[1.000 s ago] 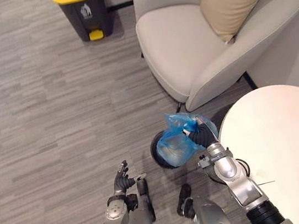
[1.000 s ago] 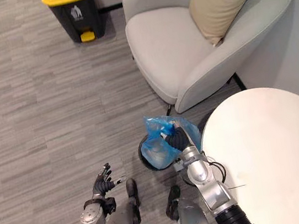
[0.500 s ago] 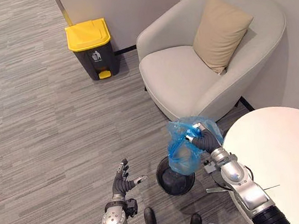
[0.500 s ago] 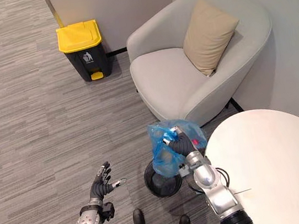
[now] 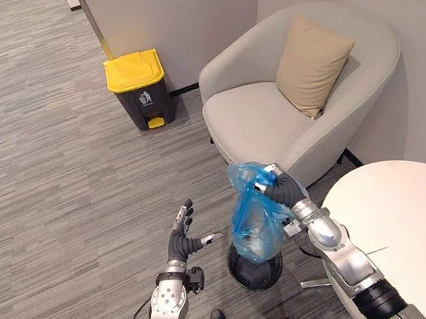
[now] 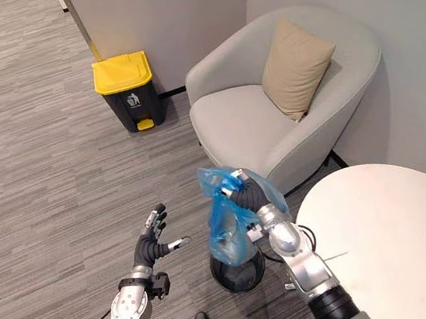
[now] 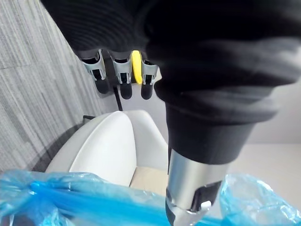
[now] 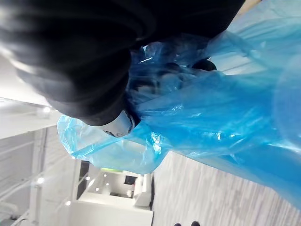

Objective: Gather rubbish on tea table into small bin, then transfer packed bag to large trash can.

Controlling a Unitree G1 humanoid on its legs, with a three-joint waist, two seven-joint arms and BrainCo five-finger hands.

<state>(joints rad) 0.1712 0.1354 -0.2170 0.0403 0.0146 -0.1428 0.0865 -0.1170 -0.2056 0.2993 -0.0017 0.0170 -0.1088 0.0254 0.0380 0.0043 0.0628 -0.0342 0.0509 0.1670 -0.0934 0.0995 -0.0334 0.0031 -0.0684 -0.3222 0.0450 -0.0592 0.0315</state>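
Observation:
My right hand is shut on the gathered top of a blue plastic bag, which hangs lifted above the small black bin on the floor beside the white round table. The bag bulges under my curled fingers in the right wrist view. My left hand is raised to the left of the bag with straight fingers, holding nothing; the blue bag lies just past it. The large dark trash can with a yellow lid stands by the wall at the back.
A light grey armchair with a tan cushion stands behind the small bin, right of the trash can. Grey striped carpet stretches to the left and toward the trash can.
The view has swung up and back. My right hand has lifted the blue bag out of the small bin. My left hand has risen and come closer to the bag.

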